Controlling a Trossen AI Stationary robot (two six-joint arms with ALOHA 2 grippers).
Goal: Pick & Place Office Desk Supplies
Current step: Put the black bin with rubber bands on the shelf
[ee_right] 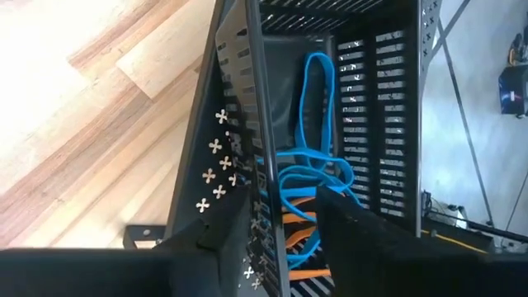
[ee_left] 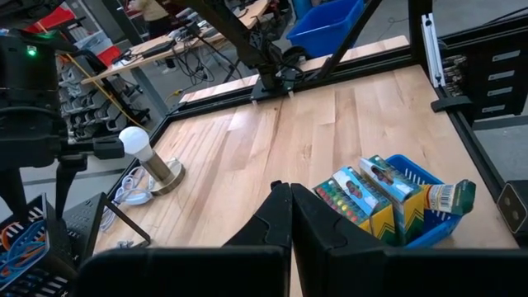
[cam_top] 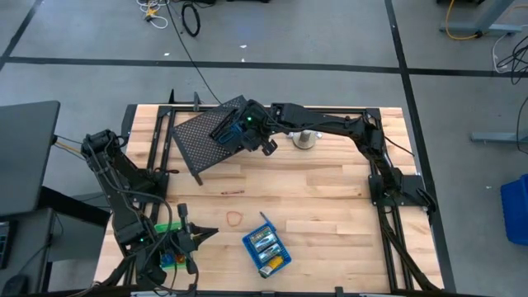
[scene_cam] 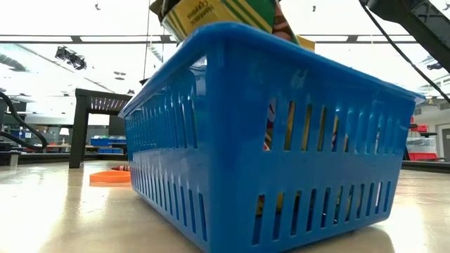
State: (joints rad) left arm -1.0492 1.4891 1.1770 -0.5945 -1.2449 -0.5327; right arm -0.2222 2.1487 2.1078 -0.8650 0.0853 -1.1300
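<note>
My right gripper [cam_top: 240, 130] stands open over the large black mesh rack [cam_top: 213, 136] at the table's far side, pointing down into a compartment. In the right wrist view, blue elastic loops [ee_right: 318, 169] and orange loops [ee_right: 297, 235] lie in that compartment, just ahead of the fingers. A blue tray [cam_top: 266, 252] with yellow-green crayon boxes [ee_left: 363, 194] rests on the table near the front edge. An orange loop [cam_top: 235, 218] and a red stick [cam_top: 233, 192] lie flat on the wood. My left gripper [cam_top: 198, 239] waits shut at the front left, beside a green tray [cam_top: 168, 227]. My right gripper has one dark finger [ee_right: 371, 235] right beside the lower coils of the blue loops [ee_right: 330, 186]. Whether it touches them I cannot tell, because the finger hides that spot. The loops lie slack on the compartment's mesh.
A silver dome-shaped thing [cam_top: 305, 139] with a white cord stands just right of the rack. Black frame rails [cam_top: 375, 177] run along the table's sides. Bare wood [cam_top: 322, 206] stretches between the rack and the blue tray. In the low view the blue tray [scene_cam: 281, 140] fills the foreground.
</note>
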